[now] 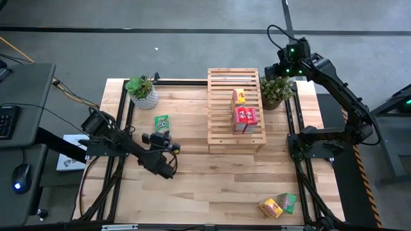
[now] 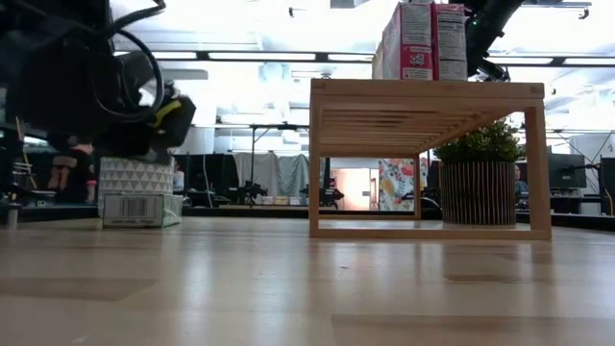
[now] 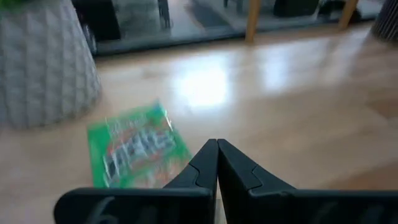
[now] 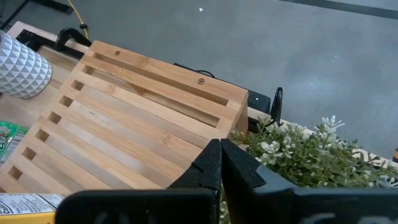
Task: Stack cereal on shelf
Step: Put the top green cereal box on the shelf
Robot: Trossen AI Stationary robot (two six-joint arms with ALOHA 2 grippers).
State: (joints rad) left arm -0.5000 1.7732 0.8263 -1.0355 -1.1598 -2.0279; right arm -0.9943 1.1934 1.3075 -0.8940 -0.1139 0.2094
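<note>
Only a barcode shows on the green cereal box (image 2: 133,208); other print unreadable.

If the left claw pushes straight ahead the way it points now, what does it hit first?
Probably the green cereal box lying flat on the table, just ahead of the shut left claw; it sits slightly off to one side, so the claw may only graze it.
</note>
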